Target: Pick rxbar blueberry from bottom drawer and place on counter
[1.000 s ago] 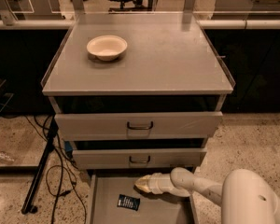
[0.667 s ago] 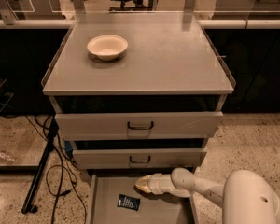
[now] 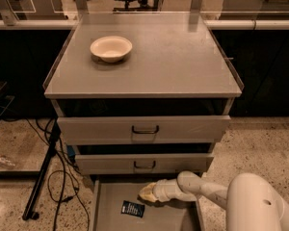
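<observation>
The rxbar blueberry (image 3: 132, 209), a small flat dark wrapper with white lettering, lies on the floor of the open bottom drawer (image 3: 108, 211), left of centre. My gripper (image 3: 145, 193) reaches into the drawer from the right on a white arm and sits just above and to the right of the bar, apart from it. The grey counter (image 3: 168, 57) tops the cabinet above.
A cream bowl (image 3: 111, 48) stands on the counter's back left. Two upper drawers with dark handles (image 3: 145, 129) are shut above the bottom drawer. A black stand leg and cables (image 3: 43, 172) lie on the floor to the left.
</observation>
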Motion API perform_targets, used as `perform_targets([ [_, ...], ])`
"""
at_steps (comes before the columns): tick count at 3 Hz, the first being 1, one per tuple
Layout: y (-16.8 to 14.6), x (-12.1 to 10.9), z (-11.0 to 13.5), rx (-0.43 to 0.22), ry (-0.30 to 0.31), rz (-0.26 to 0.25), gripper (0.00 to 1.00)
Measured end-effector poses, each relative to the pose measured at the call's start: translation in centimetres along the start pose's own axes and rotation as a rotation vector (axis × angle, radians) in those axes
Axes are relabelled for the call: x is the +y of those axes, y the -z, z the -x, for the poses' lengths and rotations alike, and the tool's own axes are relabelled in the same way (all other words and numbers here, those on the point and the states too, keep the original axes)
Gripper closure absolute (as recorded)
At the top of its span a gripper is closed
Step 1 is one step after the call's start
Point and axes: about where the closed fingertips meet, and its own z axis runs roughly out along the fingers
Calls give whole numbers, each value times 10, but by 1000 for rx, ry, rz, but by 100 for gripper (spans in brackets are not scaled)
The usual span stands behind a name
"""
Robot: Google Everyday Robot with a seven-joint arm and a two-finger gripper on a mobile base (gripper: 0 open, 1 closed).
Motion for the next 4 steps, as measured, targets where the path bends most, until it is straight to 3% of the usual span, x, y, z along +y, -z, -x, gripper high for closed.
perform_targets([
  [1, 7, 17, -10, 3, -2, 48, 5],
  [2, 7, 18, -9, 3, -2, 50, 0],
  [4, -8, 21, -12, 15, -1, 44, 0],
])
